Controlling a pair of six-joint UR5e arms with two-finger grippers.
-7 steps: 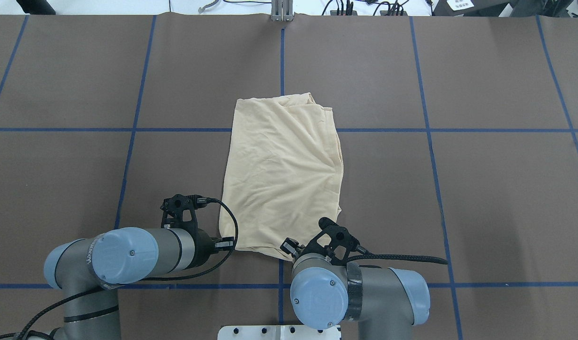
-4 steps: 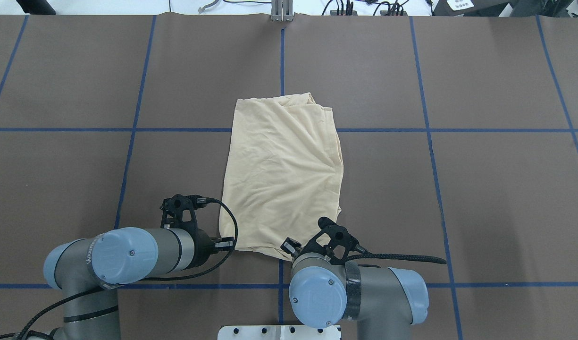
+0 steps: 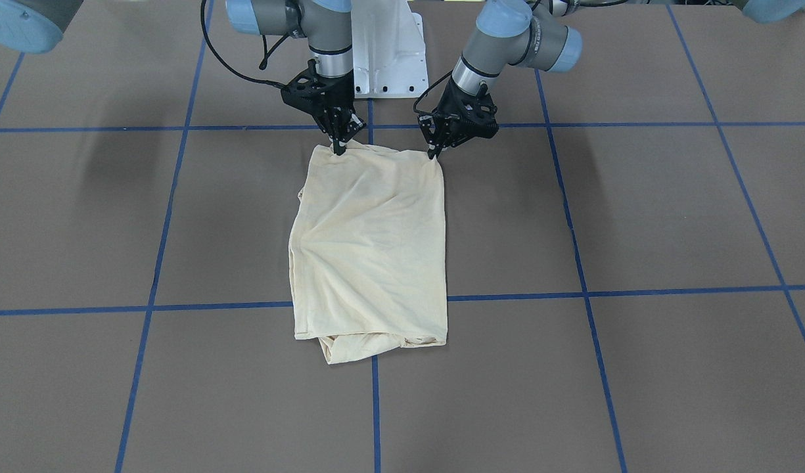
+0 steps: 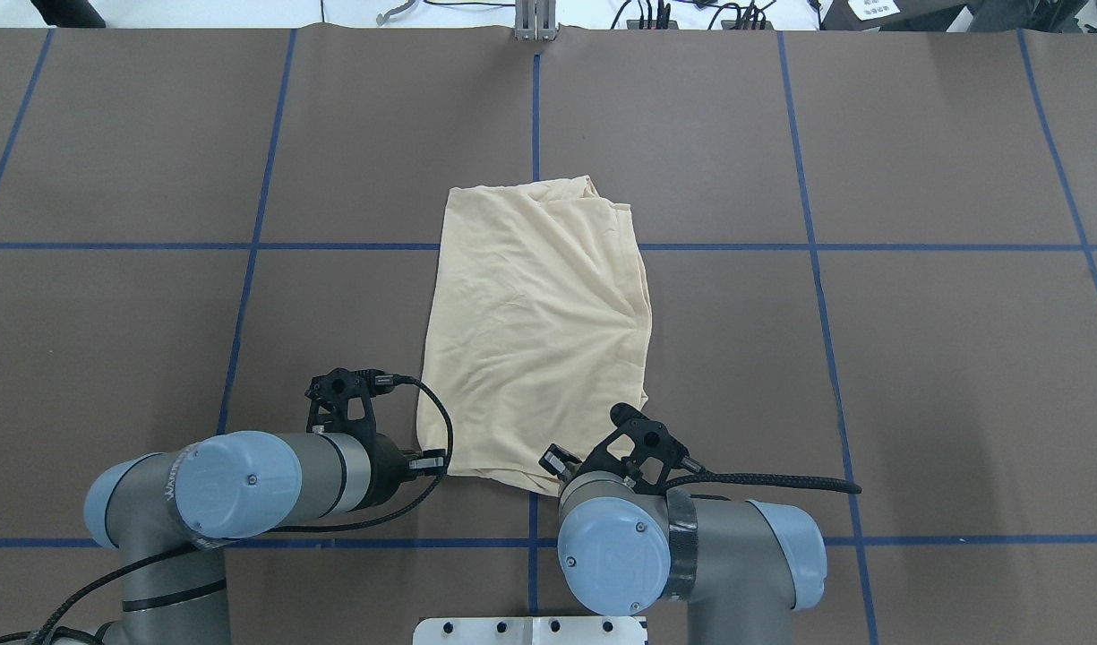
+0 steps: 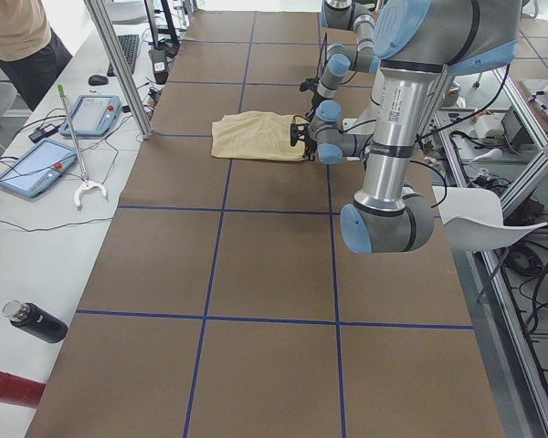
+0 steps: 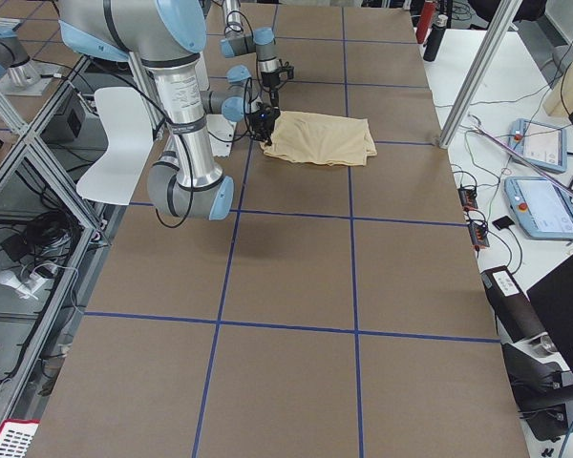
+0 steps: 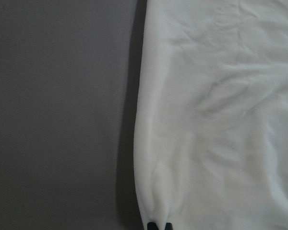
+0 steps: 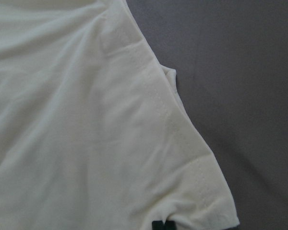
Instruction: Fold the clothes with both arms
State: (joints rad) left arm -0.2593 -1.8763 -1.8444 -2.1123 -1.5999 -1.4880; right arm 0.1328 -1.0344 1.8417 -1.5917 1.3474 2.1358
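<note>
The shirt (image 4: 535,331) lies folded into a long panel in the middle of the table (image 4: 870,358). At its edge nearest the robot, the left gripper (image 3: 433,155) and the right gripper (image 3: 338,149) each have their fingers pinched tight on a corner of the cloth.

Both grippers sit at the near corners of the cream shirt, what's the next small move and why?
Probably open the right gripper to grip its corner anew. The black left gripper and black right gripper each look pinched shut on a near corner of the pale cream fabric shirt, which lies flat, ready to fold towards its far edge.
</note>
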